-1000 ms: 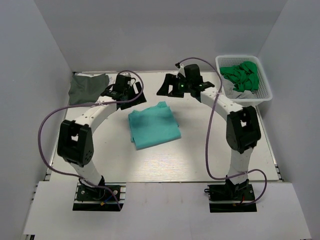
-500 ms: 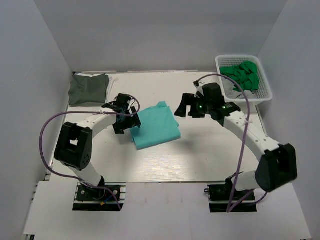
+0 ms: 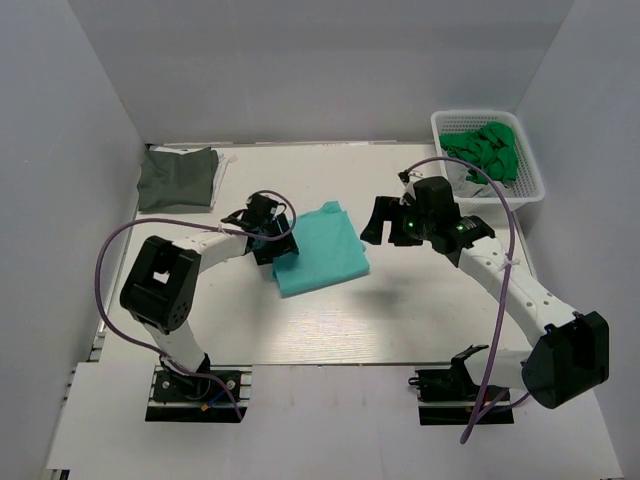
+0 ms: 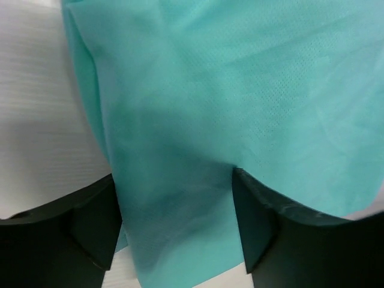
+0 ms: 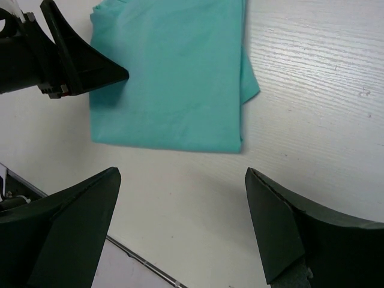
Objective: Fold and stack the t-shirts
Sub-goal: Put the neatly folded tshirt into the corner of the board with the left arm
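— What is the left tool (image 3: 273, 244) doing?
— Its fingers are spread over the left edge of the folded teal shirt (image 3: 322, 250), mid-counter (image 3: 330, 320).
— And the right tool (image 5: 183, 173)?
— Wide apart, holding nothing, just right of the shirt.

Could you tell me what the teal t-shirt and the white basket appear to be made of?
The teal t-shirt looks like a thin, matte knit fabric: the left wrist view shows a fine pinhole texture and soft creases. The fibre itself cannot be told. The white basket looks like moulded plastic, judging by its rigid open lattice walls and smooth rim.
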Robot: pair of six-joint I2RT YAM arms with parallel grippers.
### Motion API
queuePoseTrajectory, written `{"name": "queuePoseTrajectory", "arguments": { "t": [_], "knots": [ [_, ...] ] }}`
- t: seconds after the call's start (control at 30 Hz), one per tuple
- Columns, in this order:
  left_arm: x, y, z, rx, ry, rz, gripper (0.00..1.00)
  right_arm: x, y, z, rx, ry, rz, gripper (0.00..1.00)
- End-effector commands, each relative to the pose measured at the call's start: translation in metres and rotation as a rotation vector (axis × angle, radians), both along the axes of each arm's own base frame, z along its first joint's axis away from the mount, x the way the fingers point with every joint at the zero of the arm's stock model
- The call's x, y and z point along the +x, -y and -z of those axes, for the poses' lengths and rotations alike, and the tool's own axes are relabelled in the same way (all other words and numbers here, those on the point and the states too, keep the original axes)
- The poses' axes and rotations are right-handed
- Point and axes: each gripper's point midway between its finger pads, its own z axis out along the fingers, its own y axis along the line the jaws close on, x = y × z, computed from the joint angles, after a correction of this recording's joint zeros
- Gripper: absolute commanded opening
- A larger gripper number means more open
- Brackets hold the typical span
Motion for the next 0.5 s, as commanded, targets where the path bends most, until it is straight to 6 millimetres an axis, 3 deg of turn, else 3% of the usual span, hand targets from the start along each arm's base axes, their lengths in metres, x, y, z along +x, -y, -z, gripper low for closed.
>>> {"name": "queuePoseTrajectory", "arguments": {
  "t": [0.0,0.1,0.2,0.23,0.3,0.33,0.43,0.47],
  "knots": [
    [-0.040,-0.003,0.055,0.065,-0.167,-0.017,0.70,-0.001,0.003,0.002,-0.013,0.002,0.006,0.90],
    [-0.045,-0.009,0.061,0.130,-0.171,-0.042,0.59,-0.001,0.005,0.004,-0.017,0.001,0.017,0.90],
    [-0.042,-0.011,0.064,0.187,-0.173,-0.045,0.56,-0.001,0.008,0.006,-0.020,-0.003,0.032,0.90],
    [-0.033,-0.008,0.060,0.193,-0.161,-0.050,0.53,-0.002,0.008,0.010,-0.023,-0.010,0.031,0.90],
    [-0.034,-0.012,0.067,0.253,-0.183,-0.040,0.45,-0.001,0.010,0.008,-0.024,-0.007,0.048,0.90],
    [-0.024,-0.013,0.064,0.275,-0.165,-0.040,0.29,-0.002,0.011,0.009,-0.027,-0.012,0.050,0.90],
    [-0.024,-0.011,0.071,0.314,-0.203,-0.032,0.00,-0.002,0.015,0.007,-0.039,0.001,0.066,0.90],
    [-0.021,-0.012,0.073,0.326,-0.198,-0.037,0.00,-0.001,0.018,0.005,-0.043,0.012,0.078,0.90]
  ]
}}
